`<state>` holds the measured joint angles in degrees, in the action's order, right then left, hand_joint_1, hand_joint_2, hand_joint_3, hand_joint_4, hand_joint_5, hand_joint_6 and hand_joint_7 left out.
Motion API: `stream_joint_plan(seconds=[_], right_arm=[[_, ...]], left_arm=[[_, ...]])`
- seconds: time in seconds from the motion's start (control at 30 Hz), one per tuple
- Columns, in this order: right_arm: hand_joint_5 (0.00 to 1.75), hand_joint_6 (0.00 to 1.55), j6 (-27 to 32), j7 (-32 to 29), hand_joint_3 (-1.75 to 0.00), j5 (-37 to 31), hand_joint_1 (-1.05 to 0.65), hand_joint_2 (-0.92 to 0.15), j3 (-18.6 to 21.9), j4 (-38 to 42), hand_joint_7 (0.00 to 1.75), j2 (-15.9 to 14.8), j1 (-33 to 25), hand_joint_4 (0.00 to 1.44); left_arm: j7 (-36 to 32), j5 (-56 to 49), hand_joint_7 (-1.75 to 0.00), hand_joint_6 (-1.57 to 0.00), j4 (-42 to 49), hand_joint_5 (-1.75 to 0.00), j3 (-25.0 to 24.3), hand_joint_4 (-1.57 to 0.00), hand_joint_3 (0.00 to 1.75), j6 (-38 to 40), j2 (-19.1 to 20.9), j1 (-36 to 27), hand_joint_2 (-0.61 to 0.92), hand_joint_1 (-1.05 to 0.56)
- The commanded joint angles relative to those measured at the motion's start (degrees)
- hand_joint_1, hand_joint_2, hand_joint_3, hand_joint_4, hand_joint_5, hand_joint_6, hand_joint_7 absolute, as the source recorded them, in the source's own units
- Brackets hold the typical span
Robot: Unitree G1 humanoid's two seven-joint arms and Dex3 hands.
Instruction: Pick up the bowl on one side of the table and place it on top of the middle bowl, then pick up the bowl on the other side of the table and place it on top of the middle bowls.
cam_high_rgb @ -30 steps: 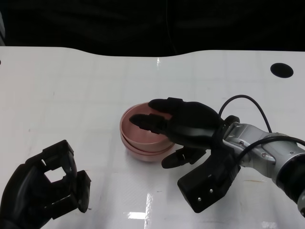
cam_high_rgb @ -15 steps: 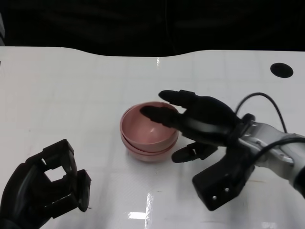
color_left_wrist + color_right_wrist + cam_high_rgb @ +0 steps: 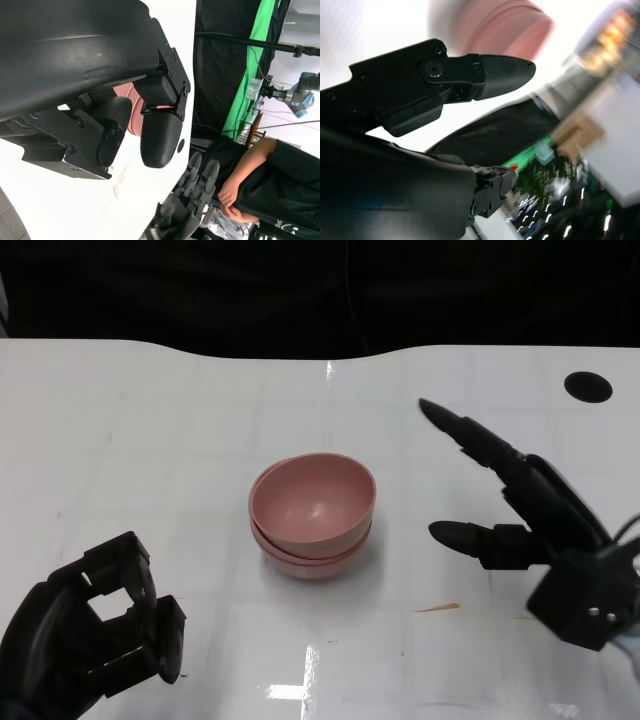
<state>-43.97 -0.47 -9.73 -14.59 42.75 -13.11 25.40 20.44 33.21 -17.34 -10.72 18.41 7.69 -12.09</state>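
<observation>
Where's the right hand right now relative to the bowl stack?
In the head view the right hand is right of the pink bowl stack, fingers spread, clear of it.

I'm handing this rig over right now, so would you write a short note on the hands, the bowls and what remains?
Right hand: open, holding nothing, fingers spread, off to the right of the bowls.
Left hand: fingers curled in, holding nothing, resting near the table's front left.
Pink bowl stack: mid-table, nested; the top bowl sits slightly tilted.
Done: no bowl is left at either side in the head view, so stacking looks complete.
Left: perhaps check the top bowl's seating.
</observation>
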Motion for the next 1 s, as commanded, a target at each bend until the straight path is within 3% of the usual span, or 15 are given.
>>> stream_joint_plan(seconds=[0.03, 0.07, 0.1, 0.13, 0.17, 0.2, 0.27, 0.3, 0.33, 0.43, 0.47, 0.63, 0.83, 0.93, 1.0], right_arm=[[0.19, 0.31, 2.5, 5.9, -0.12, 10.2, -0.68, -0.92, 5.2, -0.3, 0.03, 3.2, -3.4, 0.61], [0.20, 0.34, 5.2, 7.8, -0.11, 13.7, -0.65, -0.92, 6.8, -1.4, 0.03, 4.3, -4.4, 0.66], [0.26, 0.51, 8.3, 10.4, -0.12, 17.8, -0.51, -0.92, 8.6, -2.6, 0.08, 5.5, -5.2, 0.83], [0.37, 0.83, 11.6, 12.7, -0.21, 21.2, -0.31, -0.92, 10.1, -4.0, 0.12, 6.4, -5.9, 1.05], [0.43, 0.98, 14.8, 14.6, -0.27, 24.1, -0.23, -0.92, 11.4, -5.5, 0.12, 7.1, -6.6, 1.15], [0.63, 1.15, 17.2, 16.1, -0.36, 25.8, -0.16, -0.90, 12.3, -6.7, 0.09, 7.5, -7.1, 1.20], [1.21, 1.33, 24.2, 18.4, -0.61, 29.5, -0.14, -0.79, 13.8, -11.1, 0.12, 8.1, -9.0, 1.09], [1.41, 1.32, 28.1, 20.1, -0.74, 31.8, -0.14, -0.72, 14.2, -14.0, 0.23, 8.2, -10.3, 1.03], [1.61, 1.10, 31.5, 21.6, -0.89, 33.6, -0.14, -0.63, 14.6, -16.6, 0.73, 8.2, -11.5, 0.92], [1.73, 0.79, 39.8, 26.9, -0.99, 38.3, -0.16, -0.60, 15.8, -22.1, 1.39, 7.5, -13.9, 0.86], [1.74, 0.75, 41.6, 28.0, -0.99, 39.1, -0.16, -0.60, 16.2, -23.4, 1.46, 7.4, -14.6, 0.85], [1.75, 0.71, 49.1, 30.0, -1.00, 42.2, -0.16, -0.58, 18.1, -28.9, 1.57, 8.2, -18.4, 0.85], [1.75, 0.64, 52.6, 31.0, -0.98, 43.8, -0.16, -0.60, 19.5, -32.3, 1.64, 9.5, -21.8, 0.83], [1.75, 0.68, 52.8, 32.1, -0.98, 43.5, -0.14, -0.62, 19.9, -31.2, 1.60, 9.8, -21.6, 0.84], [1.75, 0.79, 52.3, 33.6, -0.91, 43.8, -0.10, -0.65, 20.5, -29.8, 1.45, 10.2, -21.4, 0.84]], left_arm=[[0.4, -0.3, -1.75, -0.84, 0.5, -1.75, -0.7, -1.10, 1.44, -0.4, 0.9, 0.0, 0.92, 0.34], [0.3, -0.2, -1.75, -0.84, 0.5, -1.75, -0.7, -1.10, 1.44, -0.3, 0.9, 0.1, 0.92, 0.34], [0.1, -0.1, -1.75, -0.84, 0.4, -1.75, -0.7, -1.10, 1.44, -0.2, 0.8, 0.1, 0.92, 0.34], [0.0, -0.1, -1.75, -0.84, 0.3, -1.75, -0.7, -1.10, 1.44, 0.0, 0.8, 0.1, 0.92, 0.34], [-0.1, 0.0, -1.75, -0.84, 0.2, -1.75, -0.7, -1.10, 1.44, 0.1, 0.9, 0.1, 0.92, 0.34], [-0.2, -0.1, -1.75, -0.84, 0.1, -1.75, -0.7, -1.10, 1.44, 0.1, 0.9, 0.0, 0.92, 0.35], [-0.1, -0.1, -1.75, -0.83, 0.2, -1.75, -0.8, -1.10, 1.44, 0.2, 1.0, 0.1, 0.92, 0.34], [-0.2, -0.1, -1.75, -0.83, 0.3, -1.75, -0.8, -1.10, 1.44, 0.2, 1.0, 0.2, 0.92, 0.34], [-0.2, -0.1, -1.75, -0.83, 0.5, -1.75, -0.9, -1.10, 1.44, 0.2, 1.1, 0.3, 0.92, 0.34], [-0.4, 0.1, -1.75, -0.83, 0.5, -1.75, -1.1, -1.10, 1.44, 0.7, 1.2, 0.5, 0.92, 0.34], [-0.5, 0.2, -1.75, -0.83, 0.5, -1.75, -1.2, -1.10, 1.44, 0.9, 1.2, 0.6, 0.92, 0.34], [-0.6, 0.0, -1.75, -0.82, 0.0, -1.75, -1.4, -1.09, 1.43, 1.4, 1.3, 0.5, 0.92, 0.35], [-0.1, 0.0, -1.75, -0.81, 0.4, -1.75, -1.6, -1.09, 1.44, 1.2, 1.4, 0.6, 0.92, 0.34], [-0.4, 0.1, -1.75, -0.81, 0.2, -1.75, -1.6, -1.09, 1.44, 1.4, 1.2, 0.5, 0.92, 0.34], [-0.9, -0.2, -1.75, -0.81, -0.2, -1.75, -1.5, -1.09, 1.43, 1.6, 1.1, 0.3, 0.92, 0.33]])
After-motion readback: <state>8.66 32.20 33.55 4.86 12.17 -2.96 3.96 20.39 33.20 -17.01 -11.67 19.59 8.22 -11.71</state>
